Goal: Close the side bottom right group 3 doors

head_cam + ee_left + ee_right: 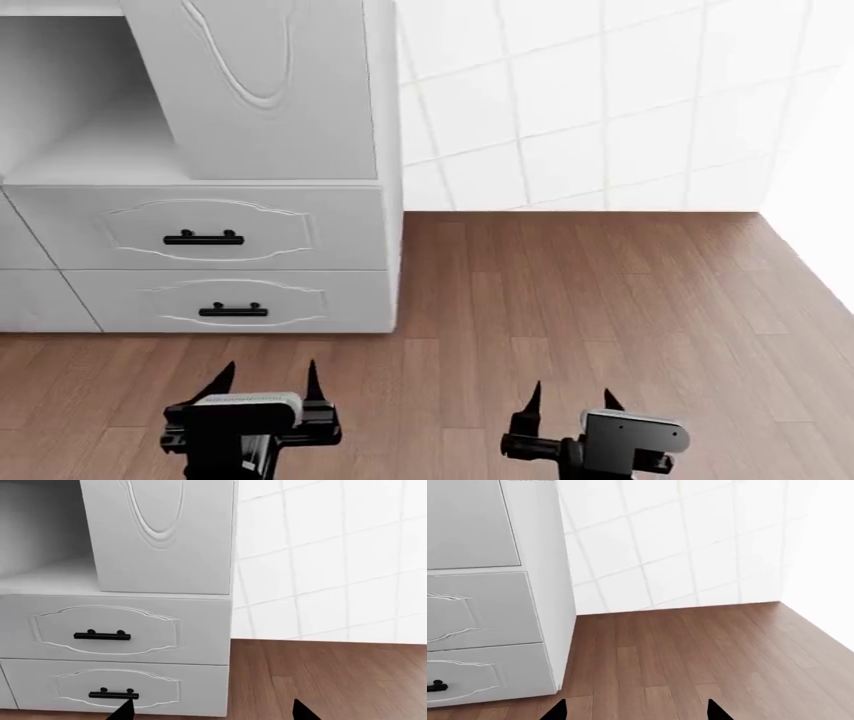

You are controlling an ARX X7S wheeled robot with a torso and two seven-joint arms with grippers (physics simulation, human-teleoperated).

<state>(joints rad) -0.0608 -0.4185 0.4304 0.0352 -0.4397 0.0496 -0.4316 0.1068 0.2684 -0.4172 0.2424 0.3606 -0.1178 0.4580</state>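
Cabinet door [274, 90] ajar — both arms low, not touching it

Left gripper [267, 385] and right gripper [571, 400], fingers apart, empty; better raise the left, press flat near the door's free edge — judged.

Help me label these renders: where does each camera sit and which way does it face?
Head view: high on the robot, looking down over wood floor at the white cabinet; shows left hand and right hand.
Left wrist view: near the left hand, facing the tall white panelled door and white drawers.
Right wrist view: near the right hand, facing cabinet corner and tiled wall.
All share the cabinet.
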